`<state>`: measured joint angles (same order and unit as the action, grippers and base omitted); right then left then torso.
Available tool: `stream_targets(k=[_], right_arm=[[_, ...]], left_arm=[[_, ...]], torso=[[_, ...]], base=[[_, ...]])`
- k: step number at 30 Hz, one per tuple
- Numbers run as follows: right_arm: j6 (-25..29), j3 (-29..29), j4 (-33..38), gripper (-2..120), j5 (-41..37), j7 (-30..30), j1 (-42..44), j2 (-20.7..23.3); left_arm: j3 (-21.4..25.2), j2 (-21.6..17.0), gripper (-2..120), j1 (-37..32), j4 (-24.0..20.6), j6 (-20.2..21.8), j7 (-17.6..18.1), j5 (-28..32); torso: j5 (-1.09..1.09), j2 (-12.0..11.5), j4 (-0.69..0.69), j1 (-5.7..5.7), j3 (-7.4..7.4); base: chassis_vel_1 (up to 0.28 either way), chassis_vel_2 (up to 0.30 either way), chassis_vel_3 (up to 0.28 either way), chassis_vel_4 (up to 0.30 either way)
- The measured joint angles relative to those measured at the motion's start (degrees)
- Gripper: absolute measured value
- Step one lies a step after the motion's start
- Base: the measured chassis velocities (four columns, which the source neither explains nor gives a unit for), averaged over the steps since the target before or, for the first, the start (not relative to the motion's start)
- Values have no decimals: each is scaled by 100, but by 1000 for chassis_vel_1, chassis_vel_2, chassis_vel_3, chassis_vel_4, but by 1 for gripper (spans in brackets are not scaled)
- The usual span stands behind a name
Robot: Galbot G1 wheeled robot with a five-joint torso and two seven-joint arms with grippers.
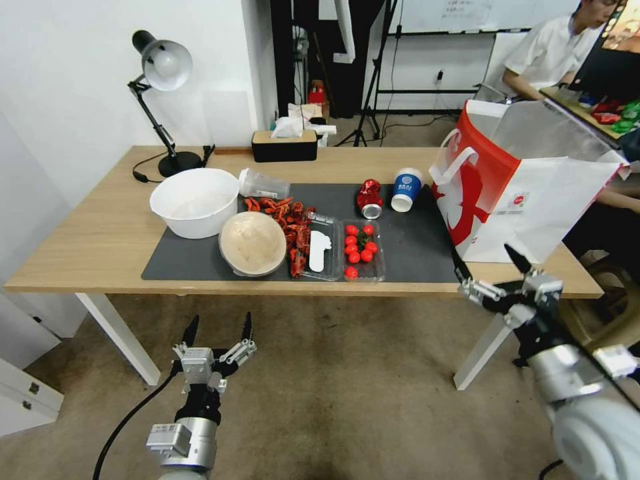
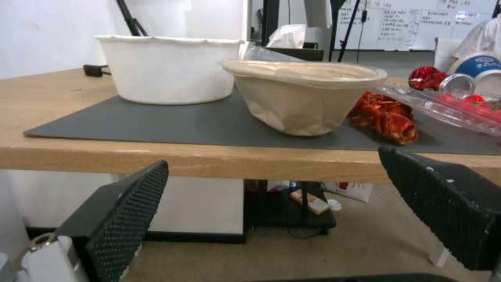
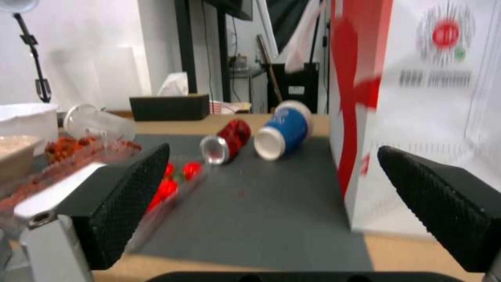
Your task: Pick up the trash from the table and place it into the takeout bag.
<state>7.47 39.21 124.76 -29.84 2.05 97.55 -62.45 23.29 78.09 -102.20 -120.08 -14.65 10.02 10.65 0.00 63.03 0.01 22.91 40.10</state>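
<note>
None in the bag: as far as the head view showed, no piece of trash had gone into the takeout bag (image 1: 533, 193); its inside could not be seen.
Landmark: the dark mat (image 1: 413, 247) on the table (image 1: 87, 247) served as the reference for every place below.
Takeout bag: stood upright at the mat's right edge, mouth open, handles toward the mat.
Red can (image 1: 369, 198): lay on its side on the mat's far part, just beside the paper cup.
Paper cup (image 1: 405, 189): blue and white, on the mat's far right part, near the bag; in the right wrist view it lay tipped over.
Clear cup (image 1: 263, 185): lay on its side at the mat's far edge, beside the white bowl (image 1: 195, 200).
Beige dish (image 1: 253, 243): rested on the mat's near part, by the red food scraps (image 1: 287, 220).
Tomato tray (image 1: 362, 250): sat on the mat's near edge, not trash.
Left gripper (image 1: 219, 331): hung below and in front of the mat's near edge, fingers spread wide, holding nothing.
Right gripper (image 1: 490, 263): hovered at the mat's near right corner, close to the bag's front, fingers wide apart and empty.
Done: 0 items, by my reading.
Left: at least 4 pieces to lift and drop in the bag; I judged the task at its very start.
</note>
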Motion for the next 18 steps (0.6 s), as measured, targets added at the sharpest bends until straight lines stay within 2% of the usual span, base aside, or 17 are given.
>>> stream_targets(k=[2,6,18], right_arm=[[309,-185,-198,100,200,36,64,-284],[374,-335,-380,100,334,57,112,-494],[405,-569,-633,100,417,64,147,-725]], left_arm=[[-10,1,100,-1,39,-39,-1,-2],[-11,-11,100,19,64,-45,-3,1],[-15,-48,100,68,98,-54,-4,19]], torso=[[-1,0,0,1,0],[-1,0,0,1,1],[0,-1,0,1,1]], base=[[0,0,0,0],[0,0,0,0],[0,0,0,0]])
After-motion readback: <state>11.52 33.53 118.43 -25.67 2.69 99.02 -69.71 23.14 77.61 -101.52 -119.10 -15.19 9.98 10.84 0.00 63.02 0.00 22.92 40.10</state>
